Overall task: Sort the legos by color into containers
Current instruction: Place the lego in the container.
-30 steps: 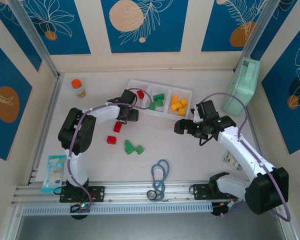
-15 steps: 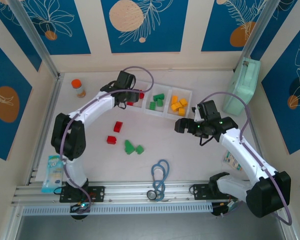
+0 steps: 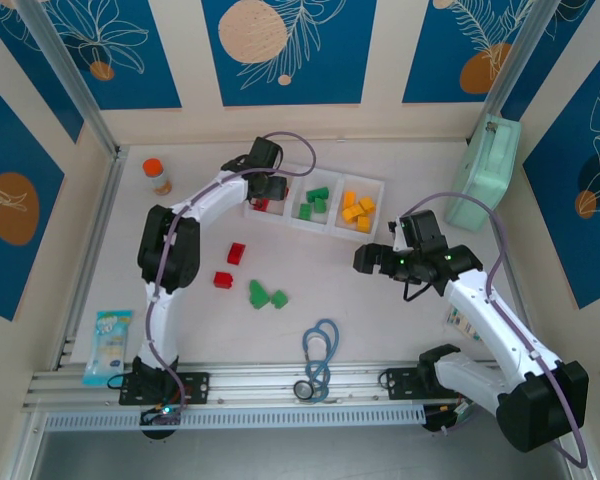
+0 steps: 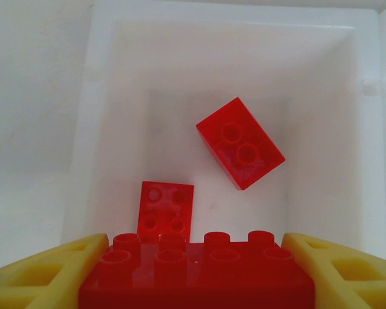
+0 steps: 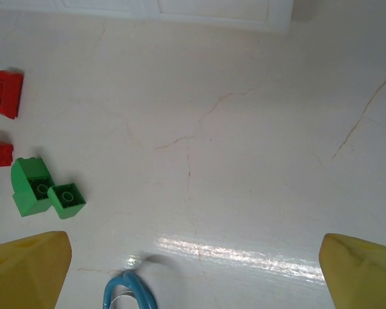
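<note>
— What is your left claw doing?
— My left claw (image 3: pixel 268 187) is clamped on a wide red brick (image 4: pixel 196 283). A yellow finger (image 4: pixel 45 273) presses on each end, and the studs face up. It hangs over the leftmost compartment (image 4: pixel 116 116) of the white tray (image 3: pixel 325 172), at the far side of the table.
— Is anything in that compartment?
— Two smaller red bricks. One (image 4: pixel 240 143) lies skewed toward the far right corner. The other (image 4: pixel 166 209) lies flat by the near wall, just beyond the brick I hold.
— And your right claw?
— My right claw (image 3: pixel 364 260) is spread wide with nothing between its fingers. It hovers over bare table to the near right of the tray.
— Where are the other legos?
— The green ones (image 3: pixel 315 200) sit in the middle compartment and the orange-yellow ones (image 3: pixel 357 210) in the right one. Two red blocks (image 3: pixel 236 253) lie loose on the table, nearer than the tray. Two green blocks (image 3: pixel 259 293) lie side by side to their near right.
</note>
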